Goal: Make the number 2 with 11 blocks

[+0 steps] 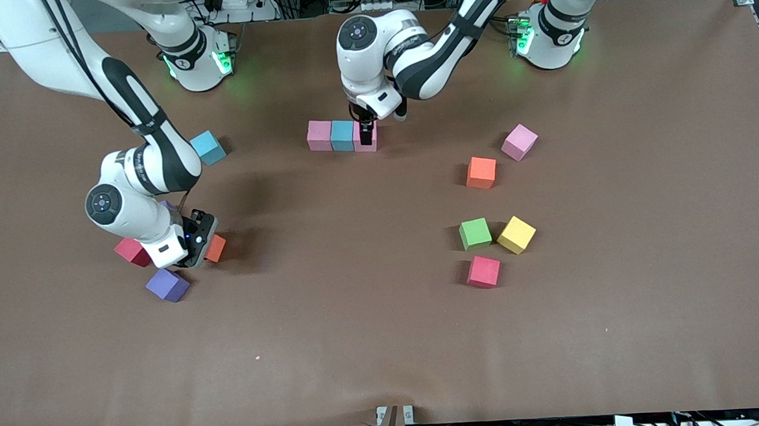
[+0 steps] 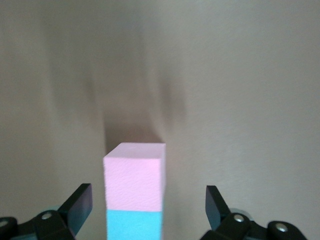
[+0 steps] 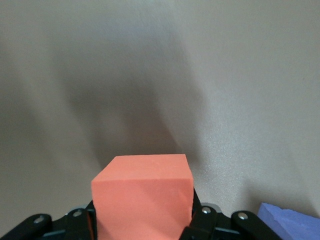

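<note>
Matte foam cubes, square-edged and equal in size, are lying scattered over the brown table (image 1: 386,342) as I am working with both arms. My right gripper (image 3: 142,225) is sitting low near the right arm's end of the table, its black fingers (image 3: 200,220) pressing both sides of an orange cube (image 1: 215,247), so I am gripping that cube. A red cube (image 1: 131,252) is lying just beside it toward the right arm's end, a purple cube (image 1: 167,285) is lying nearer the front camera, and a light blue cube (image 1: 208,147) is lying farther from it. My left gripper (image 1: 366,134) is standing at the row of three touching cubes that begins the number 2 (image 1: 342,136): a pink cube (image 1: 319,135), a light blue one (image 1: 342,136) and a second pink one (image 1: 373,137) at the end. In the left wrist view my jaws are spread wide, clear of the row that is running between them, holding nothing. Toward the left arm's end, well apart from the row, a lilac-pink cube (image 1: 519,142), another orange cube (image 1: 481,172), a green cube (image 1: 475,233), a yellow cube (image 1: 516,234) and a reddish-pink cube (image 1: 483,272) are lying loose.
</note>
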Robot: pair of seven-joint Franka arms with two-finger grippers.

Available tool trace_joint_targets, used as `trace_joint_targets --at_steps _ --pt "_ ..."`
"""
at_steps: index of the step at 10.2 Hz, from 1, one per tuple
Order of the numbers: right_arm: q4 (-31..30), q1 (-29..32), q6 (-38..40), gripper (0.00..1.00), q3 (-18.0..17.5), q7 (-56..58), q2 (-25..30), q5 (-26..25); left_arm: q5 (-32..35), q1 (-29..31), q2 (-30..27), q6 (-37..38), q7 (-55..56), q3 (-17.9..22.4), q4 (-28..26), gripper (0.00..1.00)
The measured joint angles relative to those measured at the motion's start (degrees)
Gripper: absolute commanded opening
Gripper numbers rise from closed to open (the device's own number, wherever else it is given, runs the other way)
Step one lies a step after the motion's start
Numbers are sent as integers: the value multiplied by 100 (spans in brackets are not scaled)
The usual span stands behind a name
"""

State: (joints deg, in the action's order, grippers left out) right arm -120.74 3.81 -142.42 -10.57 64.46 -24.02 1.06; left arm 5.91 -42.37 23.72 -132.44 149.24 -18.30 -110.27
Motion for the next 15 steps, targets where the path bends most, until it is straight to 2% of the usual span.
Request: trace_joint_targets --at_steps 2,4,7,9,11,13,15 --pt "26 -10 133 33 -362 -566 206 10 2 632 -105 224 -626 52 130 100" --pt "35 -159 144 33 -757 -1709 305 10 3 1380 -109 326 -1336 71 260 100" --pt "42 -861 107 34 -892 -3908 366 5 3 2247 -84 328 -1850 81 374 100" --pt "53 -1435 44 35 -904 -5444 404 2 3 2681 176 328 -1901 91 661 100" --pt "66 -1980 -10 36 -910 -7261 452 -32 3 2803 805 323 -1909 245 1152 100" --pt "68 -2513 -78 35 -912 -8965 453 -287 34 2803 1365 268 -1909 367 1539 100" --pt "67 -2839 -77 35 -911 -9909 447 -392 166 2803 1551 216 -1905 396 1666 100"
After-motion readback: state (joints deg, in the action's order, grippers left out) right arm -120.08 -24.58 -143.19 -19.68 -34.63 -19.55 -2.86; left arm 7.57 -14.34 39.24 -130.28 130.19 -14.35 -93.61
